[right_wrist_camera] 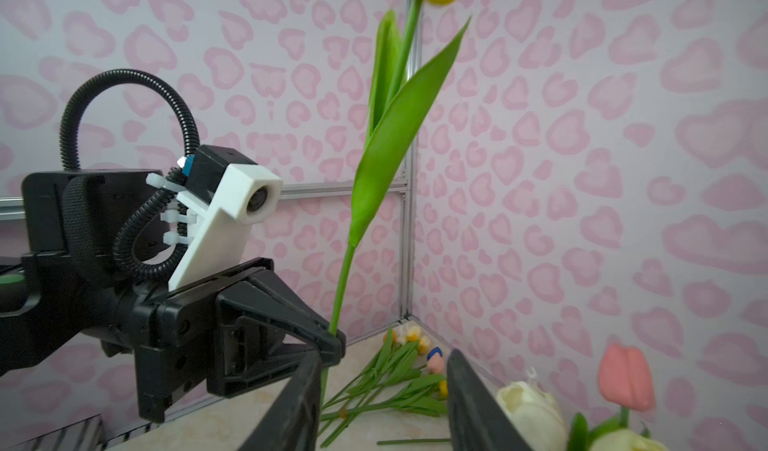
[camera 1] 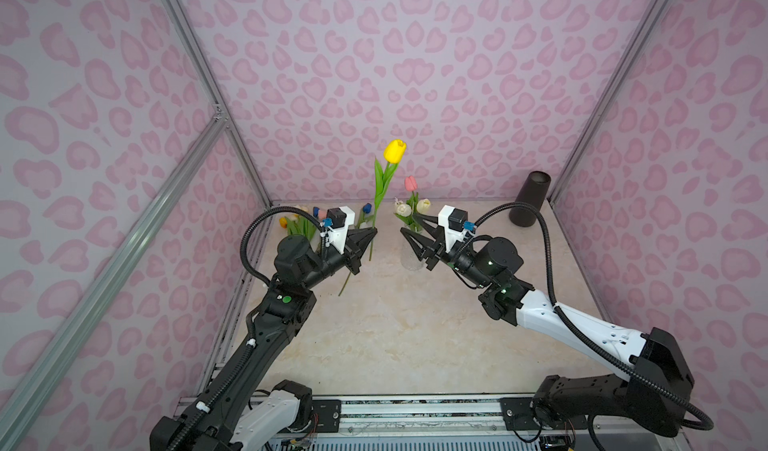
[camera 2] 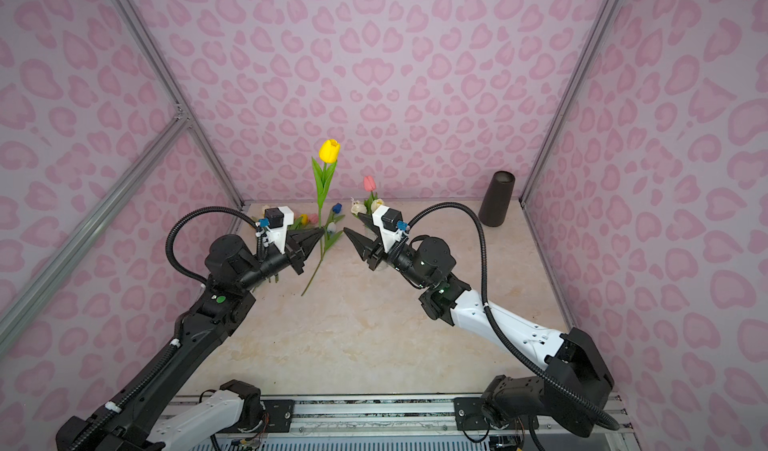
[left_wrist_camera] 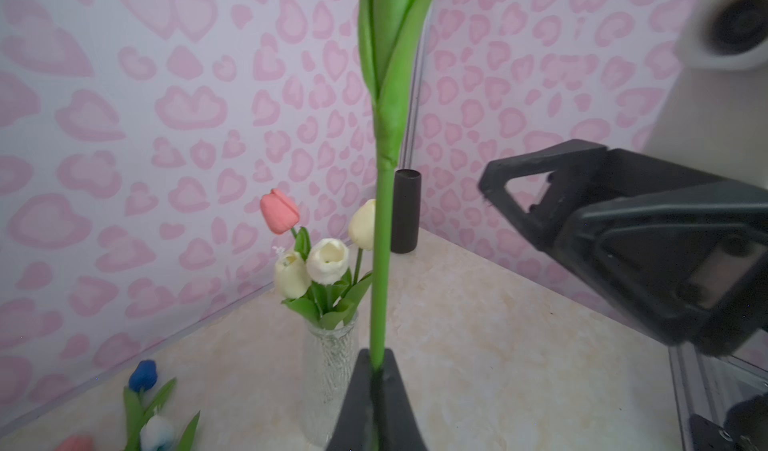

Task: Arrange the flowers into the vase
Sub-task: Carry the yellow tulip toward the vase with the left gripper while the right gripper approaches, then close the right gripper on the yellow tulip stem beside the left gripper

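Now left gripper [camera 1: 373, 232] is holding one yellow tulip [camera 1: 395, 151] upright over mid tabletop [camera 1: 415, 324].
Jaws are pinching tight on the thin green plastic stem, low down. The stem end is trailing below them, w/ the head + 2 long pointed leaves standing well above both arms. Right gripper [camera 1: 404, 232] is facing it, tips near but apart, jaws gaping w/ nothing betw them. Its black wedge fingers are partly blocking the vase [camera 1: 411, 264] in a top view: clear ribbed glass, narrow, carrying a pink tulip [left_wrist_camera: 280, 216] & 3 cream tulips [left_wrist_camera: 328, 259]. Loose flowers [camera 1: 299, 220] are lying in a heap at the far-left corner, behind the left wrist. Dark matte cylinder [camera 1: 530, 199], slightly tapered, is standing at the far-right corner.
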`<state>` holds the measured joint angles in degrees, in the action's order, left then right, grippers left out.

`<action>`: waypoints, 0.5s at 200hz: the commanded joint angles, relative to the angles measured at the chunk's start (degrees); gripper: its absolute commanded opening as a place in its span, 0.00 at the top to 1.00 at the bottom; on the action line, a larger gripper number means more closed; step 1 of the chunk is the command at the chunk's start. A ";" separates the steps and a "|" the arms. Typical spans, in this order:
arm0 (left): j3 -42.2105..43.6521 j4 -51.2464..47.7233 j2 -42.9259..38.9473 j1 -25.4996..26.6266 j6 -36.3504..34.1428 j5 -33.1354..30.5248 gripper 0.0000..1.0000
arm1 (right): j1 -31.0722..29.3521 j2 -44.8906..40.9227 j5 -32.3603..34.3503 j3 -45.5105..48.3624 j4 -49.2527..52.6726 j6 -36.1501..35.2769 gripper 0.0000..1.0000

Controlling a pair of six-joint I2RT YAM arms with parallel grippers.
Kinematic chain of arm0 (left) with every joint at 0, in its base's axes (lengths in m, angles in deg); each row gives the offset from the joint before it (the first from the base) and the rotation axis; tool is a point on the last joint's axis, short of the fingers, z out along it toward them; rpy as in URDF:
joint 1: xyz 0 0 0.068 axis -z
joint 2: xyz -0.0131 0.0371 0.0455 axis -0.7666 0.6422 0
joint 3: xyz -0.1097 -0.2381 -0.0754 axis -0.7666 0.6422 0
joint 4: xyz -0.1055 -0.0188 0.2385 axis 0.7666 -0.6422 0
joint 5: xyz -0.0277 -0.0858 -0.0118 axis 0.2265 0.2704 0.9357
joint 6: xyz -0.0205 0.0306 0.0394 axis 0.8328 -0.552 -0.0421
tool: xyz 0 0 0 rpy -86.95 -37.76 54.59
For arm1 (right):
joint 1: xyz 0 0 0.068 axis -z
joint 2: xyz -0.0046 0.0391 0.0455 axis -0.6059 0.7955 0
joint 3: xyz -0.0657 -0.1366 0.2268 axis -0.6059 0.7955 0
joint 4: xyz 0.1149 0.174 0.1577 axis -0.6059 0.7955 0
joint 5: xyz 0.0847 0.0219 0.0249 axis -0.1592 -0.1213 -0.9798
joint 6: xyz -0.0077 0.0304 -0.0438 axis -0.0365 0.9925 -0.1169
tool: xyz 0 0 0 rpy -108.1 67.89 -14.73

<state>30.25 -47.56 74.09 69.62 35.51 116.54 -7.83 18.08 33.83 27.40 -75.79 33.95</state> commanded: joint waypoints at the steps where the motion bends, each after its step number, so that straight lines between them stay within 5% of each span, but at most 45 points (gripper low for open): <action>1: 0.45 5.65 -0.76 1.56 -3.10 4.38 0.97 | -1.66 2.32 -9.63 -3.62 6.90 -0.32 0.51; 100: 1.18 7.10 0.51 3.15 -4.63 6.98 0.97 | -3.37 3.73 -6.43 -6.33 5.89 -1.12 0.61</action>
<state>31.01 -42.97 74.62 72.61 31.64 122.37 -11.06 21.87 25.99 21.61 -69.72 33.89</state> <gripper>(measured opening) 0.060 0.374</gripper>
